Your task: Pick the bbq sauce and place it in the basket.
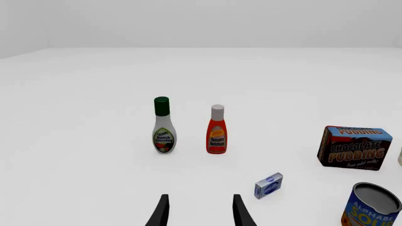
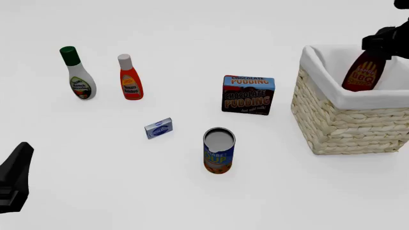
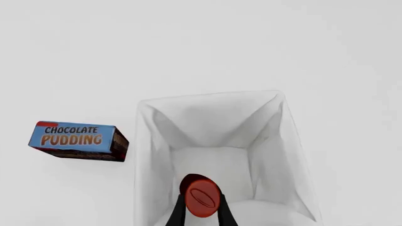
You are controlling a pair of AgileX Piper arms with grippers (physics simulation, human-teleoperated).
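Sauce bottle (image 2: 362,73) in right claw (image 2: 376,45), (over basket (image 2: 348,125))

ranch bottle (image 2: 77,73): white w/ green cap, upright, far-left part of desk (image 2: 191,201).
ketchup bottle (image 2: 130,77): orange-red, grey-white cap, upright, just right of ranch, not touching.
pudding box (image 2: 248,95): "Chocolate Pudding", standing, mid-desk, right of ketchup.
small blue-white box (image 2: 159,128): lying flat, nearer front edge than bottles.
soup can (image 2: 219,150): upright, grey lid, nearest front edge, below pudding box.
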